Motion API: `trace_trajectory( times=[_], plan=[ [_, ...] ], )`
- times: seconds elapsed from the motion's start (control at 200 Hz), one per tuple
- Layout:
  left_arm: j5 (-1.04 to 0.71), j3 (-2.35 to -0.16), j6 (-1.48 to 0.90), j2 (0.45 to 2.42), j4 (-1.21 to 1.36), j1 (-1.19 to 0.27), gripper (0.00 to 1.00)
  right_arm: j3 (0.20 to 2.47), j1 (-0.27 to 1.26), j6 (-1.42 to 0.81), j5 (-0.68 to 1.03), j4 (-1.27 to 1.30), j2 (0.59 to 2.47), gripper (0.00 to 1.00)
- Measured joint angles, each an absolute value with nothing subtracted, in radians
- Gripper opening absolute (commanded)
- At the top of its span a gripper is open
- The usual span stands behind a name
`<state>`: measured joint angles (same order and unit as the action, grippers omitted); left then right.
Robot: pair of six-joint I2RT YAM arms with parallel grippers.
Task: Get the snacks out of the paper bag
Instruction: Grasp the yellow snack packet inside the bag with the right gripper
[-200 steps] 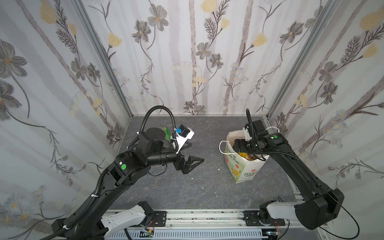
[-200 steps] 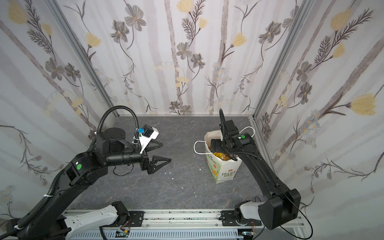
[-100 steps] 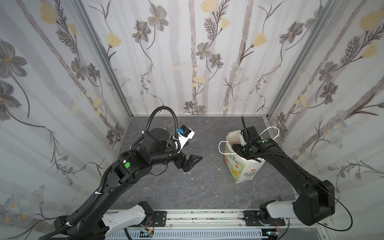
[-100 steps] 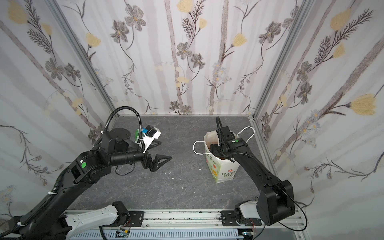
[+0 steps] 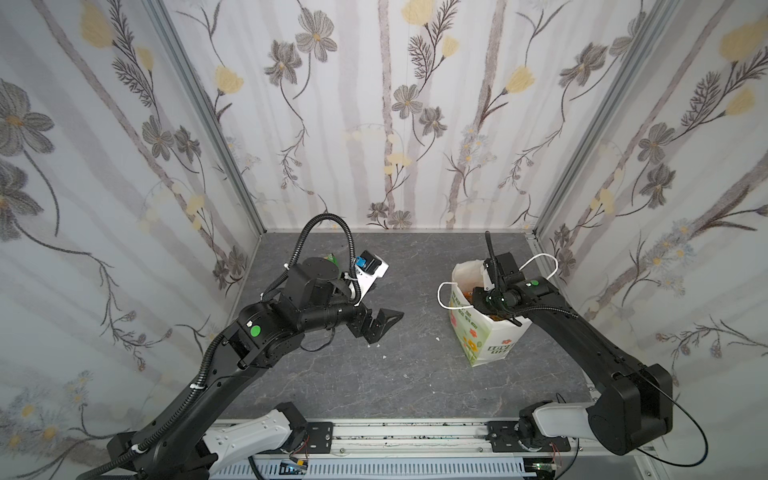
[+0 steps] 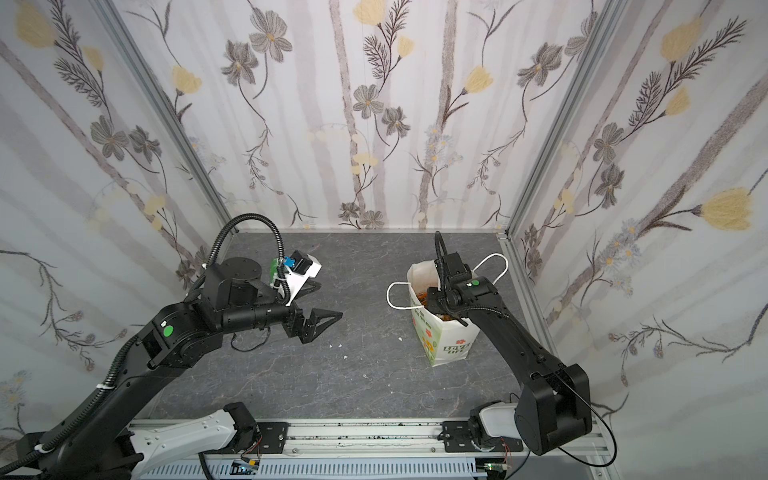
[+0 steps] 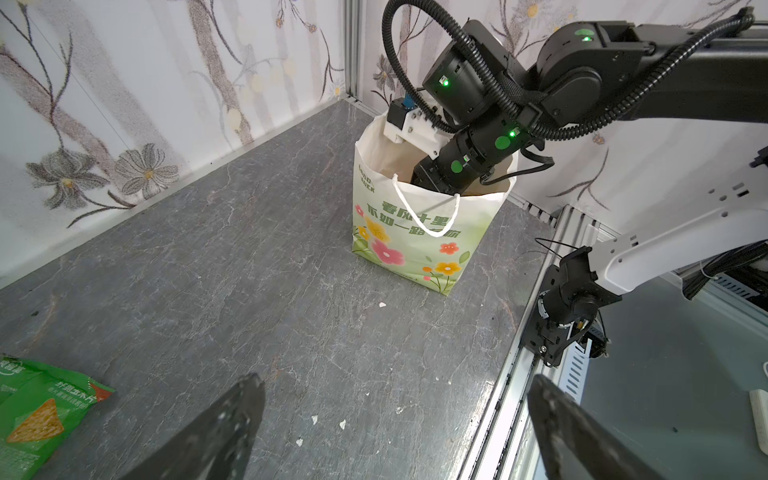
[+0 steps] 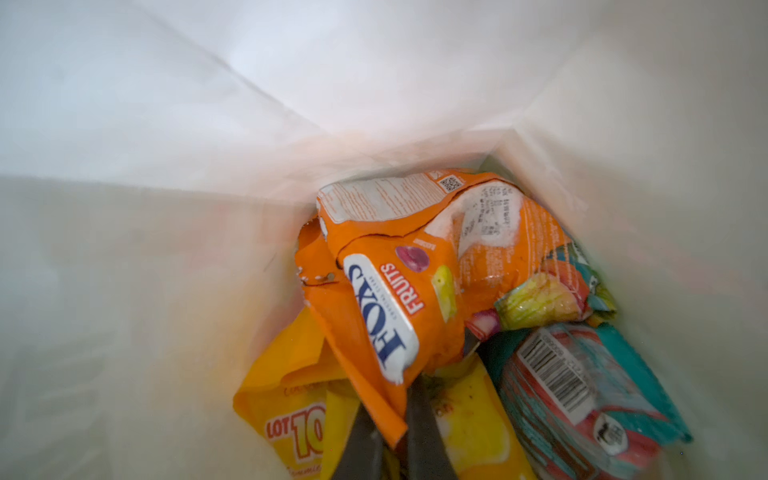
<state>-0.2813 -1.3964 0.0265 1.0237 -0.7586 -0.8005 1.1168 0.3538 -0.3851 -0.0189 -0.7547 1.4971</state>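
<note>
Gripping occurs at an edge: the right gripper (image 8: pixel 392 440), deep inside the bag (image 5: pixel 486 345), is clamped on a lower corner of the orange packet (image 8: pixel 386 291), which lies atop the yellow packet (image 8: pixel 291 415) and teal packet (image 8: pixel 582 395). Expect light, soft, crinkly film, probably slippery; a thin corner pinch may slide out, so lift slowly, clear of the easily creased paper walls. The left gripper (image 7: pixel 397 380) hangs with jaws apart over the table (image 7: pixel 291 291), near a green packet (image 7: pixel 37 415) lying outside the bag.

place: robot lab test booth | cues: floral-papered walls (image 5: pixel 386 124), aluminium rail (image 5: pixel 415 434), slate tabletop (image 5: pixel 415 374)
</note>
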Motion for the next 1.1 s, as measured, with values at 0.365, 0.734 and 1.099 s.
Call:
trace_trajectory(
  times=[0.365,0.734,1.099],
  plan=[
    [-0.265,-1.394,0.027,1.02,-0.759,-0.8,1.0,1.171,0.354,-0.393,-0.034,-0.772,1.449,0.0],
    [-0.263,-1.394,0.022,1.008,-0.751,-0.801,1.0,1.269,0.354,-0.42,-0.056,-0.771,1.358,0.0],
    [-0.263,-1.403,0.013,1.006,-0.732,-0.8,1.0,1.359,0.353,-0.437,-0.077,-0.767,1.283,0.0]
  ],
)
